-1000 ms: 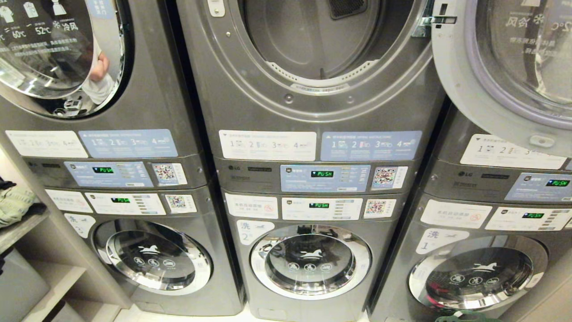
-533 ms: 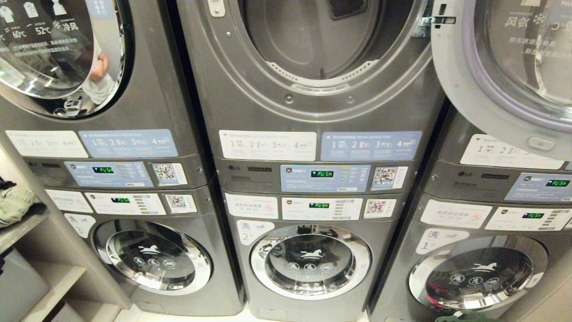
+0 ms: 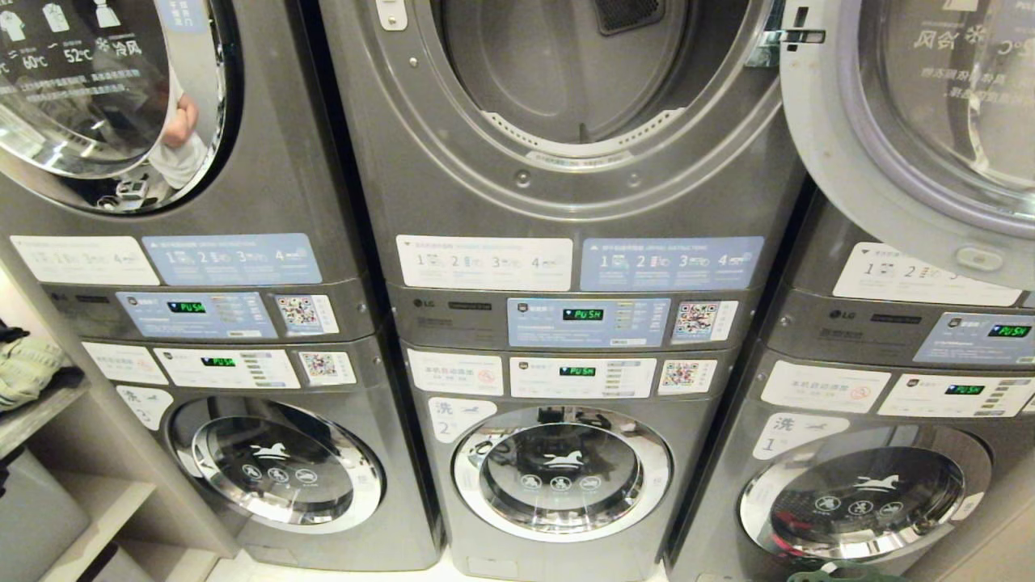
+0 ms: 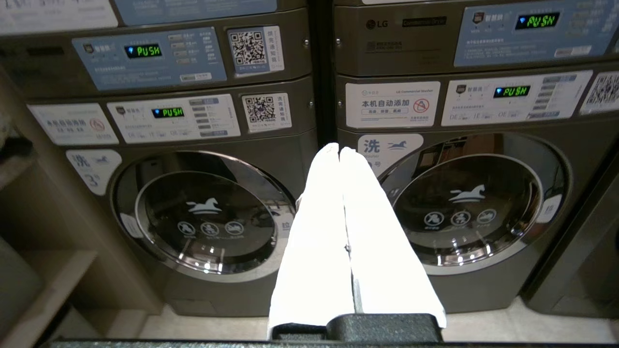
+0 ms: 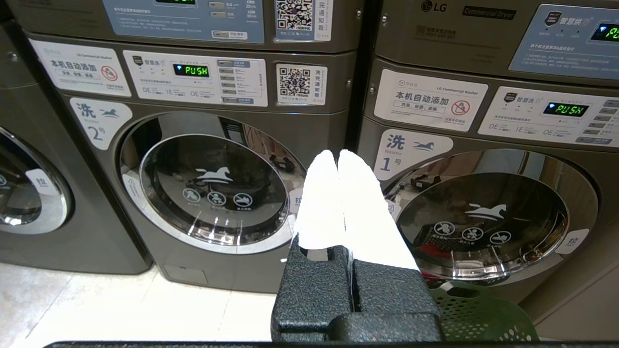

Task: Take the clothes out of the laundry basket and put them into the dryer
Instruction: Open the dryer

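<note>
Dryer [image 3: 566, 89] stands open above the middle washer [image 3: 562, 473]; both grippers [image 4: 340, 150] [image 5: 337, 153] hang low, fingers pressed together, empty. Basket [image 5: 476, 316] barely shows, so a reach could miss

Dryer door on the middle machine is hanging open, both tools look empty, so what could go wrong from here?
1. The open dryer door swings out at the right of the drum opening; a rising right arm might clip it.
2. Only the green basket rim shows, low by the right washer, so a reach could misjudge it.
3. Left tool and right tool are shut; they must open before grasping.
</note>
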